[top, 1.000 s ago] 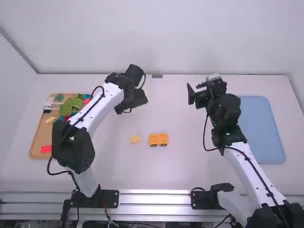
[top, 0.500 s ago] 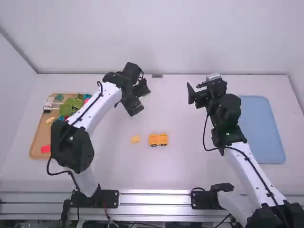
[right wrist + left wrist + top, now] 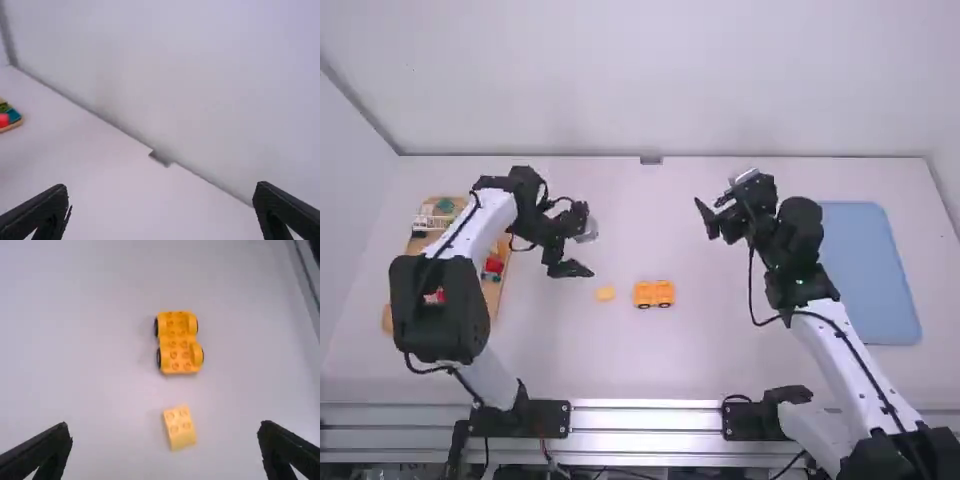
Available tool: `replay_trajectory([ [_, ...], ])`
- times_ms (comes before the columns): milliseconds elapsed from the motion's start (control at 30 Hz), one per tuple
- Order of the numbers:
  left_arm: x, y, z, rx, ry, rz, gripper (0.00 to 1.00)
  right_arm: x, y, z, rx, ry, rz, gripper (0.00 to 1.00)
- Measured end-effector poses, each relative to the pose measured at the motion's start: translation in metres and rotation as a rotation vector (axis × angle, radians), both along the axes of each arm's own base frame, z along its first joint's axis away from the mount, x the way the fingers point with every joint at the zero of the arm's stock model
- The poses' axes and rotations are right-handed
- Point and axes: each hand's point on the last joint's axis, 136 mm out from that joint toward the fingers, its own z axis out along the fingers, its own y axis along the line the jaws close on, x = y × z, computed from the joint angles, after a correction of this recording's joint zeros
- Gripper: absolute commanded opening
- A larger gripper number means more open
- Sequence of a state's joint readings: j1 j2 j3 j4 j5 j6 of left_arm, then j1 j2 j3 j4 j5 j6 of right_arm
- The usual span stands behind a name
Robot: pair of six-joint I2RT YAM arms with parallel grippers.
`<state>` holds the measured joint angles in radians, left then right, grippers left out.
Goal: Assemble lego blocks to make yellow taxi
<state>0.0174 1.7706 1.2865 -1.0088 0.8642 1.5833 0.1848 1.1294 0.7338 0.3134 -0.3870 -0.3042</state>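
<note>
Yellow plastic taxi base with black-rimmed wheels (image 3: pixel 654 294) stands upright, studs bare, near the middle of the white desk (image 3: pixel 695 350), slightly closer to the edge where the arms are mounted. Near it, towards the desk's left edge, lies a small yellow studded plastic brick (image 3: pixel 605 293), not joined to it. So the wheeled bottom looks done; the body is still to build, probably from this brick and others in the tan tray (image 3: pixel 494 292) by the left edge. Left gripper (image 3: pixel 165 427) has its fingers wide apart, holding nothing; right gripper (image 3: pixel 161 187) likewise, fingers apart and empty
</note>
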Motion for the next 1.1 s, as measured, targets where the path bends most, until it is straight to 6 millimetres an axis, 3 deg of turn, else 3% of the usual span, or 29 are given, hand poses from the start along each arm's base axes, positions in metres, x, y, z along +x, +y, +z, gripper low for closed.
replay_trajectory([
  [200,-0.013,-0.014,-0.051,-0.141,-0.108,-0.007,0.99,-0.012,0.019,-0.016,-0.051,0.019,0.15,0.98],
  [367,-0.011,-0.018,-0.079,-0.193,-0.161,0.079,0.99,-0.01,0.027,-0.033,-0.059,0.05,0.204,0.98],
  [533,-0.025,-0.018,-0.104,-0.215,-0.139,0.189,0.99,-0.004,0.033,-0.046,-0.06,0.063,0.238,0.98],
  [600,-0.028,-0.016,-0.111,-0.212,-0.128,0.238,1.0,-0.004,0.035,-0.046,-0.055,0.06,0.257,0.98],
  [667,-0.032,-0.014,-0.119,-0.202,-0.104,0.294,0.92,-0.006,0.038,-0.046,-0.054,0.053,0.281,0.98],
  [867,-0.038,-0.007,-0.131,-0.168,-0.041,0.379,0.96,-0.011,0.042,-0.044,-0.054,0.037,0.321,0.98],
  [1000,-0.036,-0.006,-0.142,-0.146,-0.011,0.382,0.93,-0.013,0.043,-0.046,-0.054,0.05,0.331,0.98],
  [1100,-0.027,-0.008,-0.143,-0.165,-0.013,0.365,0.8,-0.014,0.043,-0.047,-0.054,0.053,0.333,0.98],
])
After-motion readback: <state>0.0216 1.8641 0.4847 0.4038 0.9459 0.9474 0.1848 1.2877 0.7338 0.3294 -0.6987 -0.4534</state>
